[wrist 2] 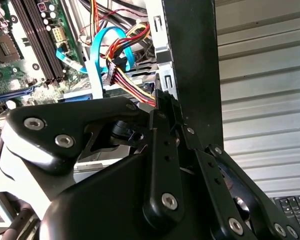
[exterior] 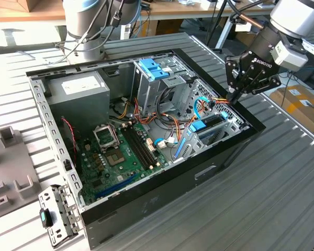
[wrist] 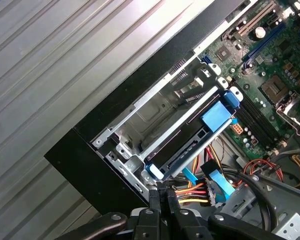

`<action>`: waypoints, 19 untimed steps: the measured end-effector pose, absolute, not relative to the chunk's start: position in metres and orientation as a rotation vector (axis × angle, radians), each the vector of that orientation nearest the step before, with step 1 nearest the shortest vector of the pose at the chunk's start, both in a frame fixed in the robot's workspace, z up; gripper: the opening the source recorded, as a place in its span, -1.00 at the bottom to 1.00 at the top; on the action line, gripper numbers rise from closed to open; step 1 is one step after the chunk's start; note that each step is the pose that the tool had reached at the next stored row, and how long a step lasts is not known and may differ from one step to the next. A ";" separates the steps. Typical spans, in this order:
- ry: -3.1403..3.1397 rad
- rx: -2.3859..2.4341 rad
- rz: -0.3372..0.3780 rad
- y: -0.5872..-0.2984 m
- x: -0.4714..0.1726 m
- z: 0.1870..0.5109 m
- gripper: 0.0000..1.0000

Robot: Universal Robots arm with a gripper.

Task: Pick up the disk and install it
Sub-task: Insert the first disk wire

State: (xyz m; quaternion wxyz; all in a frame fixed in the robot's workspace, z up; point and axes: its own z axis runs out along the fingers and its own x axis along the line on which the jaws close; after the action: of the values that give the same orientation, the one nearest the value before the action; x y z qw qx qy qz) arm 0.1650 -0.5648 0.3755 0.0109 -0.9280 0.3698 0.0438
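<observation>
Because the disk (wrist: 192, 137) already sits on its edge in the metal cage (wrist: 140, 107) at the corner of the computer case (exterior: 162, 193), with its blue rails at both ends, most of the danger now is to the things around it. In the exterior view the disk (exterior: 209, 124) lies low in that cage, near the case wall on the exterior view's right.

The gripper (exterior: 234, 97) hangs just above the corner of the case, tips pointing down. In the first wrist view its fingers (wrist: 160, 200) are closed on a bunch of red, yellow and orange wires, so the gripper is holding them. The tips are right beside a flat blue cable (wrist: 217, 181).

I think the wires are the first worry. If the gripper goes lower or slides sideways, it may pull them and tug a plug loose.

The second worry is the black case wall (wrist 2: 190, 55). In the second wrist view it is very close to the fingers, so a small slip could make them bump it.

The third worry is the disk. I cannot tell if it is pushed all the way in. A hard push on one end could tilt it and jam it in the cage.
</observation>
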 end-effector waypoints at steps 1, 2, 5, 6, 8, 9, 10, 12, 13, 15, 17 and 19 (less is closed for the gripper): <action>1.154 -2.895 0.137 -0.565 0.164 0.375 -0.65; 1.154 -2.895 0.137 -0.566 0.163 0.375 -0.65; 1.154 -2.895 0.137 -0.568 0.160 0.375 -0.65; 1.154 -2.895 0.137 -0.570 0.160 0.375 -0.65; 1.154 -2.895 0.137 -0.572 0.159 0.375 -0.65; 1.154 -2.895 0.137 -0.573 0.158 0.374 -0.65; 1.154 -2.895 0.137 -0.573 0.158 0.374 -0.65; 1.154 -2.895 0.137 -0.574 0.157 0.374 -0.65; 1.154 -2.895 0.137 -0.574 0.156 0.374 -0.65; 1.154 -2.895 0.137 -0.574 0.154 0.373 -0.65; 1.154 -2.895 0.137 -0.574 0.152 0.373 -0.65; 1.154 -2.895 0.137 -0.574 0.150 0.372 -0.65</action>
State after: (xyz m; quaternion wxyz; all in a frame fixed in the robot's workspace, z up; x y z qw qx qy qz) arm 0.1500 -0.5742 0.3721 0.0110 -0.9280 0.3698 0.0438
